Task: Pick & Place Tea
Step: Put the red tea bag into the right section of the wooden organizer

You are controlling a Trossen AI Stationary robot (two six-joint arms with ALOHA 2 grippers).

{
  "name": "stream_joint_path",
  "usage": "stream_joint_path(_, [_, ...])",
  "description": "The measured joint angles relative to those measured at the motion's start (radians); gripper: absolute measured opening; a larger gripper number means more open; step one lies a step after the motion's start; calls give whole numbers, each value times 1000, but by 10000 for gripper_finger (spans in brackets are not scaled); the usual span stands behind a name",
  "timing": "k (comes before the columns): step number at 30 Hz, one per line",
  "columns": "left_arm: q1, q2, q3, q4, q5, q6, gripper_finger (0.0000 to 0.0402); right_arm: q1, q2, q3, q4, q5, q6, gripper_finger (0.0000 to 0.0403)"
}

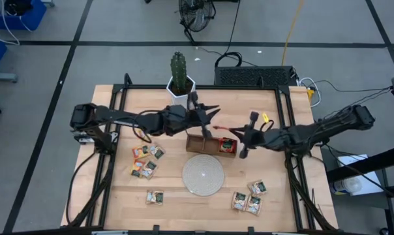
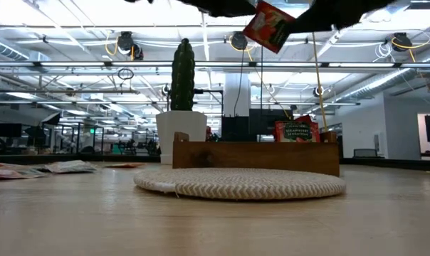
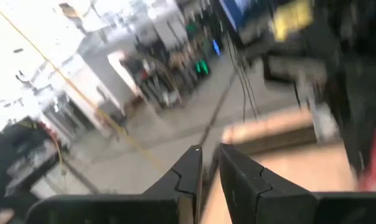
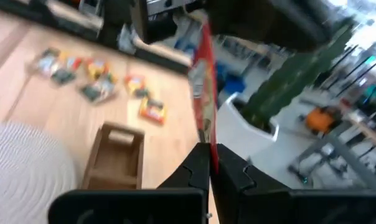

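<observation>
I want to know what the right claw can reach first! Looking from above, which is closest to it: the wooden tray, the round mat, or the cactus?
From the right gripper:
1. Wooden tray, right beside it toward the table's middle.
2. Round mat, nearer the table's front.
3. Cactus, at the back edge.

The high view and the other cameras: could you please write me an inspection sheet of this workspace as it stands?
Surface: pale wooden table, nothing spilt.
Job's things: loose tea sachets lie left and right of the woven disc. One tray sachet stands in an end compartment of the wooden tray. The held red sachet is up in the air.
Clutter: cactus in a white pot.
Grippers: right gripper shut on the held red sachet above the tray. Left gripper close by, fingers slightly apart, empty.
Cables: yellow cable on the floor behind the table.
Surroundings: grey floor, open hall, no person seen.
</observation>
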State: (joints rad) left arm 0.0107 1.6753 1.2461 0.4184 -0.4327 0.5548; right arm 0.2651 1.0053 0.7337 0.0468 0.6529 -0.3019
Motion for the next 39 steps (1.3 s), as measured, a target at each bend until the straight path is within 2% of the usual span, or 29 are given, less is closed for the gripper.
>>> stream_joint_path(4, [-13,-34,-1,-177,-38,-69,62,13,58,198,-405,-8,127,0])
stream_joint_path(7, [-16,-42,-1,-273,-39,-117,62,10,136,357,-677,-88,254,0])
stream_joint_path(14, [-11,-40,-1,-468,-39,-196,63,-32,403,630,-1111,-373,412,0])
stream_joint_path(17, [-8,-40,-1,-521,-39,-256,63,-57,523,708,-1269,-401,443,0])
stream_joint_path(19, [-9,-40,-1,-541,-39,-280,63,-70,581,734,-1325,-396,464,0])
stream_joint_path(27, [-9,-40,-1,-625,-38,-317,63,-75,703,742,-1361,-397,481,0])
stream_joint_path(39, [-9,-40,-1,-653,-37,-327,63,-75,761,744,-1393,-448,501,0])
